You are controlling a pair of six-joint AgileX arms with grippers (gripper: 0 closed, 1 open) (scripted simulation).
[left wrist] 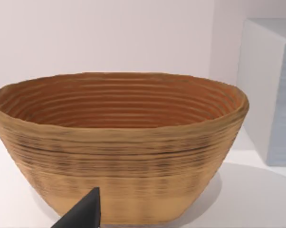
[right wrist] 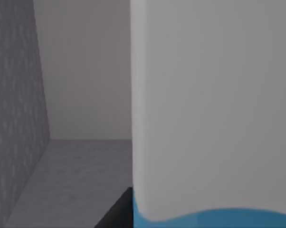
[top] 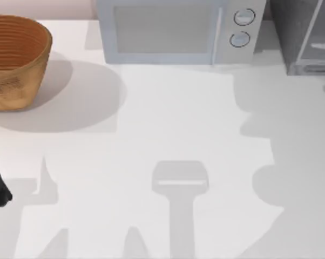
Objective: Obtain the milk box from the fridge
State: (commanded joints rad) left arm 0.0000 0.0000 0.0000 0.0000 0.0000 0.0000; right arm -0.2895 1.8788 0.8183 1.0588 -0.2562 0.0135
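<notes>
Looking through my right wrist camera, I have the milk box (right wrist: 214, 109), a carton with a broad white face and a light blue strip along its lowest visible edge, pressed up very close to the lens. It stands inside the fridge (right wrist: 14, 118), whose dark grey speckled inner wall rises just beside the carton, with a plain grey back wall and a grey floor behind and beneath it. A dark wedge of my right gripper (right wrist: 115, 213) shows at the foot of the carton, touching or nearly touching it; I cannot tell whether those fingers are apart or clamped on the box.

From above, the fridge cabinet (top: 305, 35) sits at the far right corner of the white table (top: 168, 124), its pale framed door panel swung out at an angle. Just to its left stands a light grey microwave (top: 178, 29) with two round knobs (top: 243, 17).

My left arm is parked at the table's left edge, a black shape low beside the woven tan wicker basket (top: 14, 59). In my left wrist camera that basket (left wrist: 119, 142) sits straight ahead of the tool, close, with a ribbed orange-brown interior. One black fingertip of my left gripper (left wrist: 83, 213) pokes up in front of the basket wall; whether it is open or closed I cannot tell. The microwave's pale side (left wrist: 271, 90) stands beyond the basket.
</notes>
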